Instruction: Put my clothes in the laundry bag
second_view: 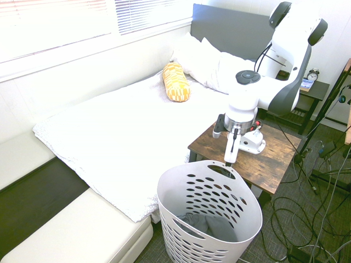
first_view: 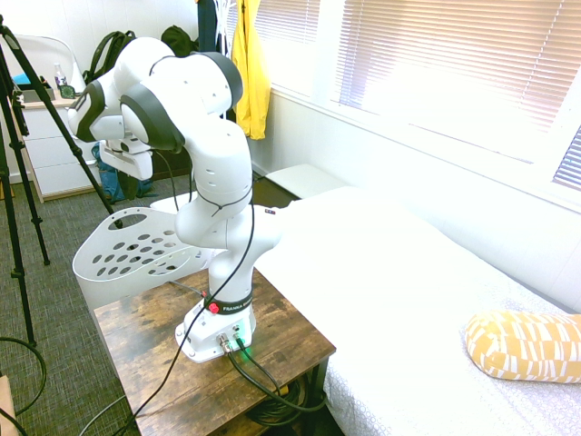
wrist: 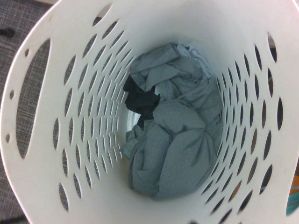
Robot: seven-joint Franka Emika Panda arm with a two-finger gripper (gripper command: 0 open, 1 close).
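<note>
The clothes [wrist: 173,140] lie crumpled at the bottom of the laundry bag [wrist: 70,93], grey-blue fabric with a darker fold showing in the middle. In the second exterior view the clothes [second_view: 208,224] show as a grey heap inside the white holed laundry bag [second_view: 186,192], which stands on the floor between bed and side table. My gripper [second_view: 231,156] hangs pointing down high above the basket's opening, with nothing hanging from it. In the first exterior view the laundry bag [first_view: 136,250] sits behind the arm, and my gripper shows above it.
A white bed [second_view: 109,137] with a yellow patterned pillow [second_view: 176,82] lies beside the basket. The wooden side table [second_view: 269,159] stands right behind it. A yellow jacket [first_view: 251,73] hangs on the far wall. A low white bench [second_view: 71,230] runs along the foot of the bed.
</note>
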